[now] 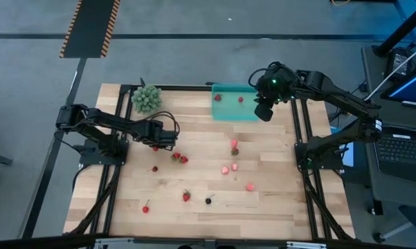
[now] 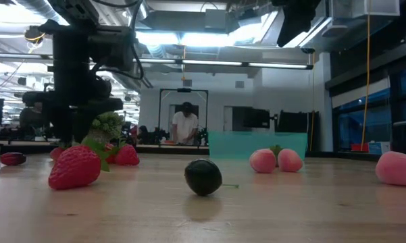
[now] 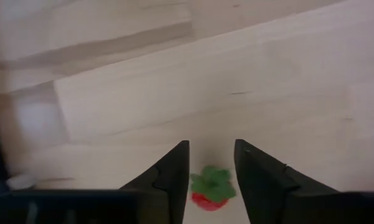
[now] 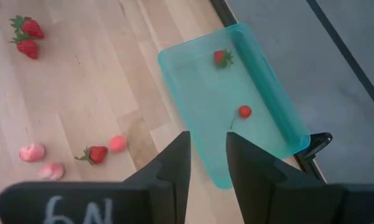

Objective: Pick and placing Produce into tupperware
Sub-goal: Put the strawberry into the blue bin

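Observation:
The teal tray lies at the table's far edge, and a strawberry and a small red cherry rest in it. My right gripper hovers open above the tray's right end, holding nothing. My left gripper is open and low over the left-centre of the table. Its fingers stand on either side of a leafy-topped strawberry. More red and pink pieces and a dark berry lie scattered on the wood. My left gripper comes down from above with one finger on each side of the strawberry's green top. The strawberry nearly fills the gap. Whether the fingers touch it I cannot tell.
A bushy green leafy clump sits at the table's far left corner. Black frame rails run along the table's left and right sides. Bare wood lies between the tray and the scattered fruit. A person stands far off in the room behind.

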Action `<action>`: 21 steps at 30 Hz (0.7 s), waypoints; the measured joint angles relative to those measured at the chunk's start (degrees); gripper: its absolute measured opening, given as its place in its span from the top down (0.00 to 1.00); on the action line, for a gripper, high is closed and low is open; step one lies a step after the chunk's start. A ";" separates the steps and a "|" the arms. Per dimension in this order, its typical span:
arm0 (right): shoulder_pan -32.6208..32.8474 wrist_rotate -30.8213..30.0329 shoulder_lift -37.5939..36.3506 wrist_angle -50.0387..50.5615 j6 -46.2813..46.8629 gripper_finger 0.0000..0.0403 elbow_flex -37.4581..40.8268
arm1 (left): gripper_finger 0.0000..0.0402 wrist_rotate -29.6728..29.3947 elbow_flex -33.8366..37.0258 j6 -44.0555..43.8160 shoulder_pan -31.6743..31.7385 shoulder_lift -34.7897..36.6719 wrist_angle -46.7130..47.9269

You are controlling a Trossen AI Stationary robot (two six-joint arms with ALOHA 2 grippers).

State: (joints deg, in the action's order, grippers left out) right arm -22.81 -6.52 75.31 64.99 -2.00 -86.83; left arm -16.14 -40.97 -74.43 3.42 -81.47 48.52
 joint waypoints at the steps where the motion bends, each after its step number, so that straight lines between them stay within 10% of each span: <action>1: 0.00 0.00 0.00 0.00 0.00 0.74 0.00 | 0.73 0.13 0.00 0.49 0.00 0.00 -0.59; 21: 0.00 0.02 0.00 0.02 -0.04 0.74 0.00 | 0.99 0.70 0.00 3.23 -0.07 0.02 -0.56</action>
State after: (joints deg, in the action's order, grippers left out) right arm -22.81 -6.50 75.31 65.01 -2.04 -86.83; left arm -15.44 -40.97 -71.20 3.36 -81.45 47.96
